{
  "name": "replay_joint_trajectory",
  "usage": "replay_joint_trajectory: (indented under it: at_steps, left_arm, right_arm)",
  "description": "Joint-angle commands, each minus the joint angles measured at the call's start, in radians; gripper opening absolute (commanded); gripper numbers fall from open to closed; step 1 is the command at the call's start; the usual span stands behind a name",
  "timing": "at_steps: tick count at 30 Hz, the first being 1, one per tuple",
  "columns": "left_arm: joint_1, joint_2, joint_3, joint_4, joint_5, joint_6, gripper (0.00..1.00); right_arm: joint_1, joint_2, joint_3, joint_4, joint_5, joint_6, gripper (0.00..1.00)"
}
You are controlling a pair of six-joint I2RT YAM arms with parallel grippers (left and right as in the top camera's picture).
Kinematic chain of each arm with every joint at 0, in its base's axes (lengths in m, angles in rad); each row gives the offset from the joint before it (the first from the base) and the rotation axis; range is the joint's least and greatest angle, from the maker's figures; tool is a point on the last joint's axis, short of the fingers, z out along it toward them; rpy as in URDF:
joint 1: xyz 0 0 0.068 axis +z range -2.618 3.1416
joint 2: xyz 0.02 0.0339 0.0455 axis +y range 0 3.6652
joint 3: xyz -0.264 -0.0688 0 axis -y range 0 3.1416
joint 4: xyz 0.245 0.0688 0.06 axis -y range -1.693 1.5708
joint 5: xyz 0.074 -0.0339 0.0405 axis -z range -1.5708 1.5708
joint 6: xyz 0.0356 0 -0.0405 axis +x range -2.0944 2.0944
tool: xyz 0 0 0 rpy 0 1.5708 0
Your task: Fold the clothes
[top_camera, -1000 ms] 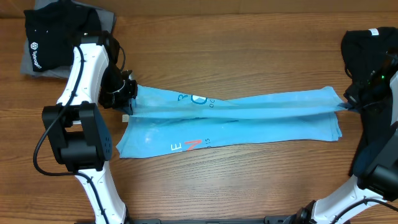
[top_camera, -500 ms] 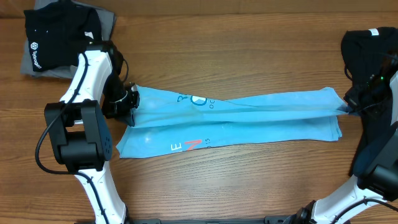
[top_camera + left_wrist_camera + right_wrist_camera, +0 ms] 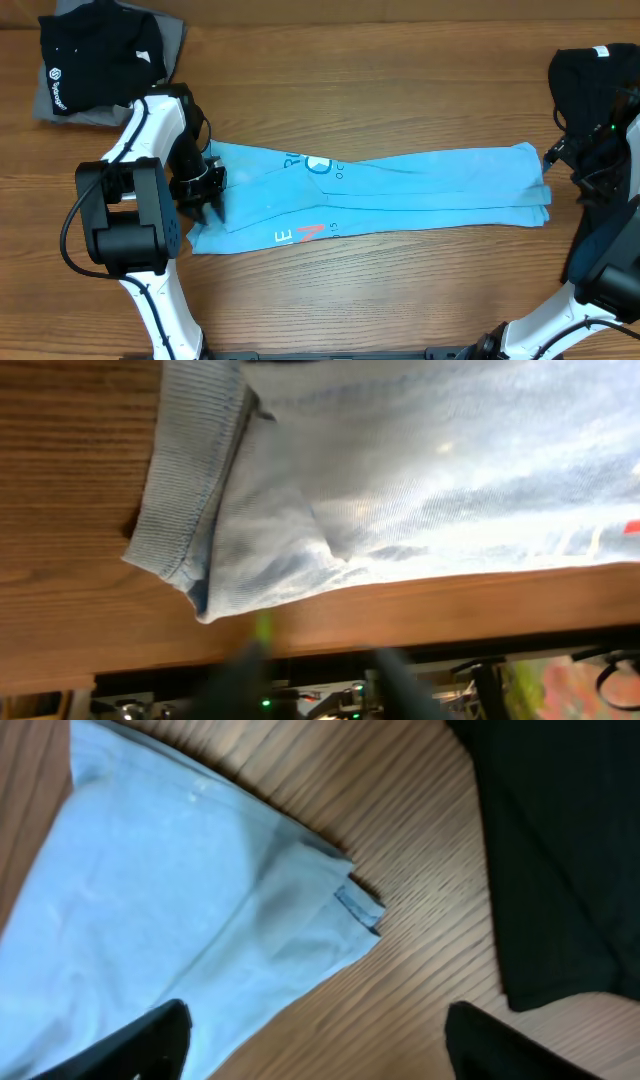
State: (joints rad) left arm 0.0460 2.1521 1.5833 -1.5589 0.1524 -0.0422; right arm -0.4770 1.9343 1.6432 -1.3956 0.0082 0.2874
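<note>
While shirt (image 3: 400,185) lay as long band, left gripper (image 3: 315,680) and right gripper (image 3: 330,1050) gaped empty. Lengthwise fold seemingly done; next: regrip end, fold across.

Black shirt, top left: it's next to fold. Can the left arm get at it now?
Probably yes. The left gripper stands open and empty at the blue shirt's left end, and only bare table lies between it and the black shirt.

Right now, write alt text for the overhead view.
A blue shirt lies folded into a long band across a wooden table, with the left end effector and right end effector open at its ends. Dark clothes sit in the top-left corner.
</note>
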Motion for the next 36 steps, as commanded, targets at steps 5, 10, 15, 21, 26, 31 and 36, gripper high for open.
replay_joint_trajectory:
  at_steps: [5,10,15,21,26,31,36]
  left_arm:
    - [0.000,-0.035,-0.004,0.005,-0.006,-0.002,0.98]
    - [0.000,-0.035,0.018,0.059,0.006,-0.003,1.00]
    - [-0.002,-0.035,0.072,0.064,0.032,-0.002,1.00]
    - [-0.001,-0.035,0.095,0.076,0.032,0.005,1.00]
    - [-0.001,-0.035,0.095,0.105,0.032,0.004,1.00]
    - [-0.001,-0.035,0.095,0.143,0.032,-0.006,1.00]
    - [-0.001,-0.035,0.095,0.180,0.032,-0.019,1.00]
  right_arm:
    - [-0.001,-0.040,-0.003,0.039,0.029,-0.005,1.00]
    - [-0.001,-0.039,-0.003,0.141,0.028,-0.025,1.00]
    - [-0.012,-0.018,-0.003,0.177,0.020,-0.108,1.00]
    - [-0.083,0.053,-0.003,0.220,-0.212,-0.351,1.00]
    - [-0.160,0.129,-0.003,0.225,-0.262,-0.450,1.00]
    - [-0.216,0.170,-0.003,0.240,-0.365,-0.528,1.00]
    - [-0.235,0.174,-0.005,0.254,-0.450,-0.570,1.00]
